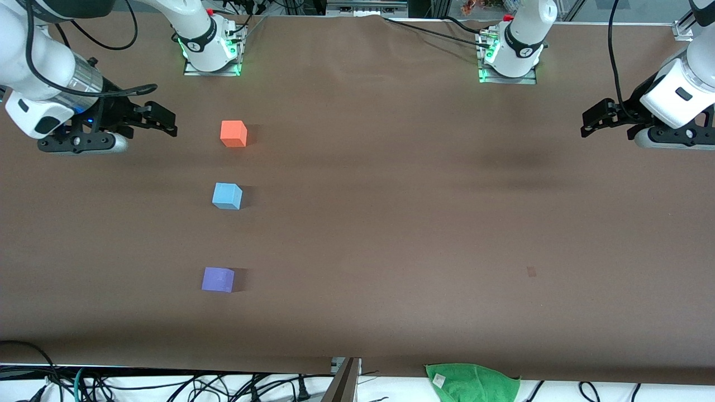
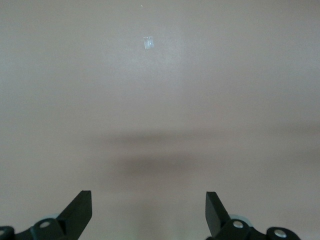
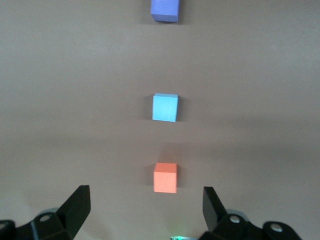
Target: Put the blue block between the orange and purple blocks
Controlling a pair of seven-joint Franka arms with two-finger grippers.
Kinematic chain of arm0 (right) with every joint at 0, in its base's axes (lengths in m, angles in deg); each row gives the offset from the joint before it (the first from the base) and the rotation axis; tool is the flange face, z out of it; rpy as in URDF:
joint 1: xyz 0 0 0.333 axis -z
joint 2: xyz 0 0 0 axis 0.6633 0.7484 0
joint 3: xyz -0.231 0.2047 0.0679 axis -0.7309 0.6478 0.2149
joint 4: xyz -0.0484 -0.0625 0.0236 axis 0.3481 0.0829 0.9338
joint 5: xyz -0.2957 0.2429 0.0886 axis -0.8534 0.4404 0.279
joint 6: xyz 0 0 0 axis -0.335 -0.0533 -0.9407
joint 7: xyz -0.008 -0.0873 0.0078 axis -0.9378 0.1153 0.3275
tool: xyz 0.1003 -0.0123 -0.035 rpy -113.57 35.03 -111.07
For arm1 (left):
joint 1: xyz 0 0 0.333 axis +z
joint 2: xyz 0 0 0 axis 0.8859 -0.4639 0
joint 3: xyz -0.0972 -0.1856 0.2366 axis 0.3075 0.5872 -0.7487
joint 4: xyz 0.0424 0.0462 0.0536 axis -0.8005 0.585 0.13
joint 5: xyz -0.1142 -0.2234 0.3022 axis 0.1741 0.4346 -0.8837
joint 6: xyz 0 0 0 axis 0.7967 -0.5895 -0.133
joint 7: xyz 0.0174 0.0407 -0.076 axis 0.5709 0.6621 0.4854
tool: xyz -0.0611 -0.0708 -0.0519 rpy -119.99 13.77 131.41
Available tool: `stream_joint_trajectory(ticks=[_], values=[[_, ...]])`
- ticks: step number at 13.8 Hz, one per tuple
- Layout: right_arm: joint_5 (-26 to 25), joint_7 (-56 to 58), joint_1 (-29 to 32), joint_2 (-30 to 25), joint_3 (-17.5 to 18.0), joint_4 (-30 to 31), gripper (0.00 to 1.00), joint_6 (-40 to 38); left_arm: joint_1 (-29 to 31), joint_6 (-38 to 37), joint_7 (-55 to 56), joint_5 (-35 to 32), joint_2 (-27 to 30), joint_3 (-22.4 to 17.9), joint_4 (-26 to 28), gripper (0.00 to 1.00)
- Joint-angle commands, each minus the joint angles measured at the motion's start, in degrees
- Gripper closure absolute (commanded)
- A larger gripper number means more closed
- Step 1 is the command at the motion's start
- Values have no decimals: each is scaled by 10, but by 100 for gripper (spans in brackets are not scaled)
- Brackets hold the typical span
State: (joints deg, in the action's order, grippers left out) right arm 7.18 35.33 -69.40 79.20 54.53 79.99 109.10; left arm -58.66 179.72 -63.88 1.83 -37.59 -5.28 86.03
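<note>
The three cubes lie in a line toward the right arm's end of the table. The orange block is farthest from the front camera, the blue block is in the middle, and the purple block is nearest. All three rest apart on the table. My right gripper is open and empty, up in the air beside the orange block. Its wrist view shows the orange block, blue block and purple block ahead of the open right gripper. My left gripper is open and empty at the left arm's end, as its wrist view shows.
A green cloth lies at the table's edge nearest the front camera. A small mark is on the brown table cover, and the left wrist view shows a small pale patch. Cables run along the near edge.
</note>
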Motion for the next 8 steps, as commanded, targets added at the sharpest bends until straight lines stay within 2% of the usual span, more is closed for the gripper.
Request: stream_joint_trajectory(ticks=[1, 2, 3, 8], values=[[-20, 45, 81, -2, 58, -6, 1, -22, -3, -8, -7, -10, -3, 13, -16, 0], [-26, 67, 124, -4, 95, -6, 1, -20, -3, -7, -7, -11, -5, 13, -17, 0], [-34, 74, 138, -7, 106, -6, 1, -19, 1, -7, -4, -10, -6, 13, -17, 0], [-59, 69, 139, 3, 106, -45, 1, -30, 9, -7, -5, -16, -11, 7, -16, 0]])
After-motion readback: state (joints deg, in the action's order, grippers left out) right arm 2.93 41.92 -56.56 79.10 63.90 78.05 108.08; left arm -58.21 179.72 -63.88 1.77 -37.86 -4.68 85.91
